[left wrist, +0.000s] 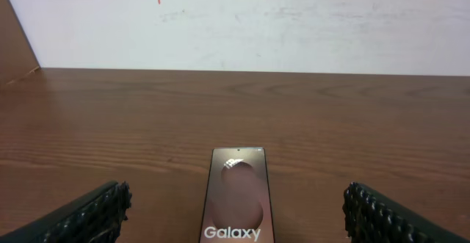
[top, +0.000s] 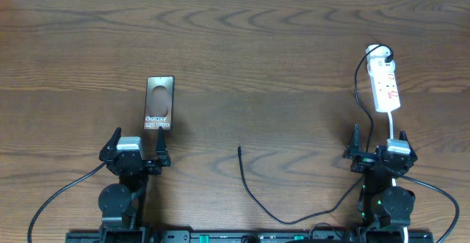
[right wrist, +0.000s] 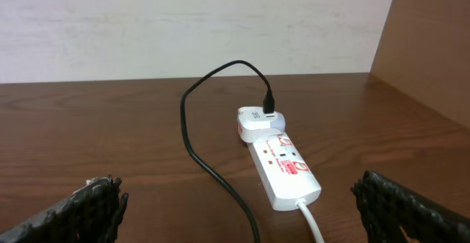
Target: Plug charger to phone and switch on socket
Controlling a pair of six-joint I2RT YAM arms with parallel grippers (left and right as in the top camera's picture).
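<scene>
- Lying lengthwise before the spread left gripper (top: 137, 142): one phone (top: 159, 103), lettering end nearest.
- One socket (top: 385, 87), lengthwise, beyond the spread right gripper (top: 379, 142).
- One charger (top: 243, 178), tip between them, pointing away.

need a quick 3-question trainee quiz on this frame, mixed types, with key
1. True or false: the charger tip is already in the phone.
2. The phone lies just ahead of which gripper? A) left gripper B) right gripper C) neither
3. Fill in: the charger's far end goes into the white plug head on the ____.

Key:
1. False. The tip lies on the table, apart from the phone.
2. A.
3. socket.
</scene>
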